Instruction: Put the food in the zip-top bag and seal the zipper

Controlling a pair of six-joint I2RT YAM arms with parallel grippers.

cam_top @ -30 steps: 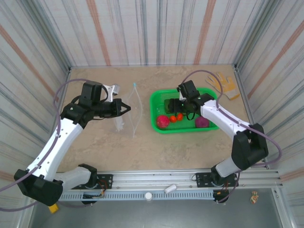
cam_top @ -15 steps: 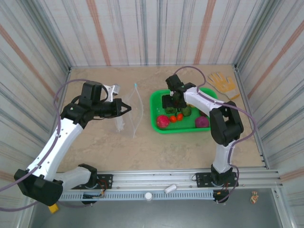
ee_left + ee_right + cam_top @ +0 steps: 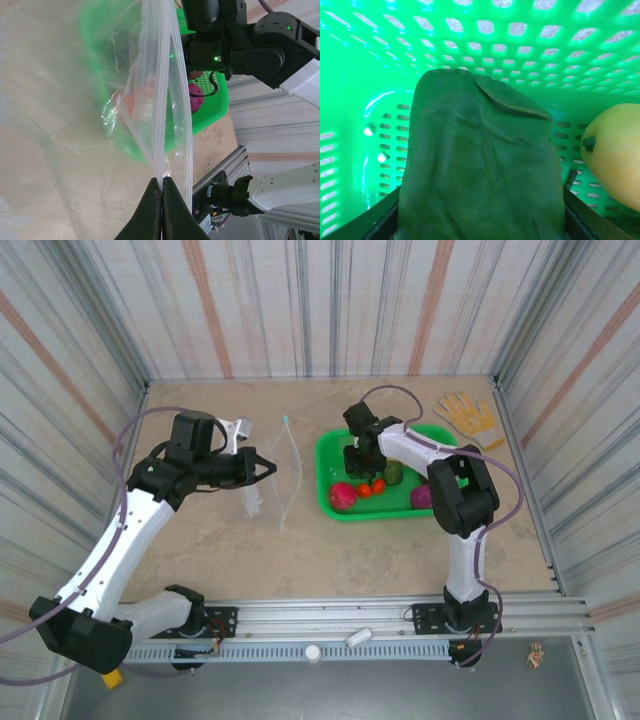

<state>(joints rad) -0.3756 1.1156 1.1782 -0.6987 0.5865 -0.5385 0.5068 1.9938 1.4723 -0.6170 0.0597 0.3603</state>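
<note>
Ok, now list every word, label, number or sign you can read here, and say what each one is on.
No text here can be read.
White printed patch on the zip-top bag: too small to read from the top view.
Green basket and glove: no markings that I can make out.

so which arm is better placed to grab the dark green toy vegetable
Right: the right gripper flanks the dark green toy vegetable in the green mesh basket; the left gripper is shut on the clear plastic bag.
</note>
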